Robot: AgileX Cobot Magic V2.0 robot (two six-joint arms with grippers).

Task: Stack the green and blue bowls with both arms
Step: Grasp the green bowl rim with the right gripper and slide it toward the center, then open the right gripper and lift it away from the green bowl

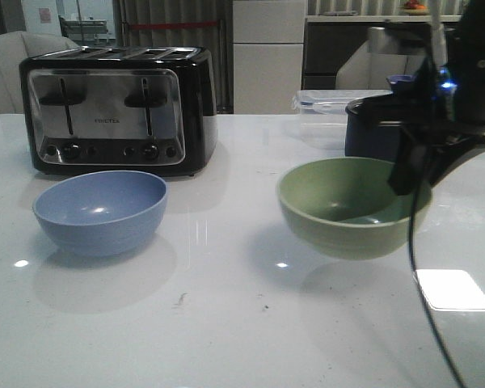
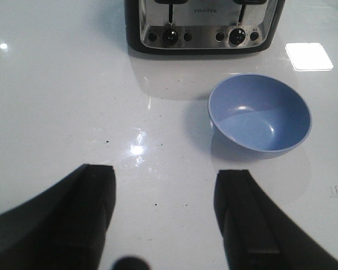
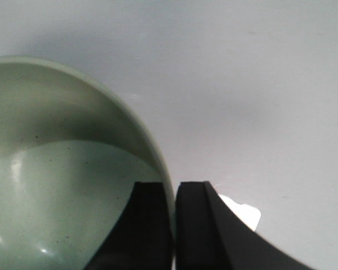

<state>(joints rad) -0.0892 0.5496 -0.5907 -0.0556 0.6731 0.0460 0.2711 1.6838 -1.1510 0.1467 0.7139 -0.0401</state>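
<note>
The pale green bowl (image 1: 352, 208) hangs a little above the white table at the right, its shadow below it. My right gripper (image 1: 410, 174) is shut on its right rim, one finger inside and one outside; in the right wrist view the gripper (image 3: 174, 194) clamps the green bowl's (image 3: 62, 169) wall. The pale blue bowl (image 1: 101, 212) rests upright on the table at the left, in front of the toaster. My left gripper (image 2: 166, 185) is open and empty over bare table, short of the blue bowl (image 2: 259, 114). The left arm does not show in the front view.
A black and silver toaster (image 1: 117, 109) stands at the back left, also in the left wrist view (image 2: 205, 25). A dark navy pot (image 1: 376, 129) and a clear lidded container (image 1: 327, 105) stand behind the green bowl. A cable (image 1: 424, 307) hangs from the right arm.
</note>
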